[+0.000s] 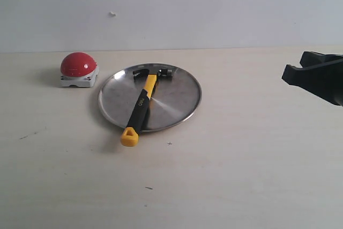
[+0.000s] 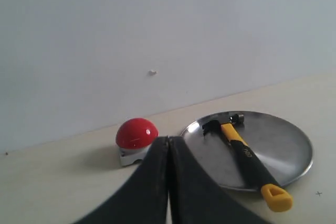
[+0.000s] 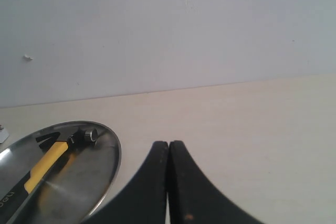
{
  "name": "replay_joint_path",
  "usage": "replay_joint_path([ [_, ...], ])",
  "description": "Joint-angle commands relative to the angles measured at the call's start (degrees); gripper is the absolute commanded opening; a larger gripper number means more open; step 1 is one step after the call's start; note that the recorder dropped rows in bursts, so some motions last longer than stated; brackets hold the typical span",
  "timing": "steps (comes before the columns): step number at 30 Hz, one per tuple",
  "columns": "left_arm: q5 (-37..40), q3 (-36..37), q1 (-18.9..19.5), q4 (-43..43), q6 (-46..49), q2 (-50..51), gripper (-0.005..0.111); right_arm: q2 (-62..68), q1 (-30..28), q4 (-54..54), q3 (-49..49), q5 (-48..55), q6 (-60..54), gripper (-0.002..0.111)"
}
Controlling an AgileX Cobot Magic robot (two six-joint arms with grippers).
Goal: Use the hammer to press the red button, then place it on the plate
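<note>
Brushed silver metal, a large round shallow plate (image 1: 179, 97), sits on the pale wooden counter (image 1: 241, 159), and there on it lies the claw hammer with the dark head and yellow-and-black handle (image 1: 142, 102). Its head rests by the plate's far rim, the handle runs diagonally across the dish, and the yellow loop at its end pokes out past the near rim. Whether that loop touches the counter, I cannot tell.

To the plate's left in the exterior view, close by but apart from it, stands the glossy red dome button on its small square light-grey base (image 1: 78, 65).

Now the jaws. The left jaws are pressed together with nothing between them. The left wrist view shows the red button (image 2: 136, 132) just beyond their tips, with the plate (image 2: 286, 145) and hammer (image 2: 245, 156) beside it, none of them in contact with the jaws.

The right jaws are also closed tip to tip and empty. The exterior view shows the right arm's black end (image 1: 319, 76) at the right edge, well apart from the plate. In the right wrist view only part of the plate (image 3: 102, 169) and the hammer's head end (image 3: 63, 148) show, off to one side of the jaws.
</note>
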Motion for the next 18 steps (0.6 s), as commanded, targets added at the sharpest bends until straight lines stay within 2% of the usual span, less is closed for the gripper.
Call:
replay_joint_path([
  [1, 3.8, 3.3, 2.6, -0.8, -0.3, -6.2, 0.000, -0.2, 0.0, -0.4, 0.2, -0.4, 0.0, 0.000],
  [6, 5.4, 6.5, 9.0, -0.8, -1.5, -12.7, 0.000, -0.2, 0.0, -0.4, 0.2, -0.4, 0.0, 0.000],
  [12, 9.0, 8.3, 15.8, -0.9, -3.9, -15.8, 0.000, -0.2, 0.0, -0.4, 0.2, -0.4, 0.0, 0.000],
  [15, 9.1, 9.2, 17.8, -1.1, -4.5, -16.8, 0.000, -0.2, 0.0, -0.4, 0.2, -0.4, 0.0, 0.000],
  [18, 14.6, 9.2, 19.0, -2.3, -6.6, -18.1, 0.000, -0.2, 0.0, -0.4, 0.2, -0.4, 0.0, 0.000],
])
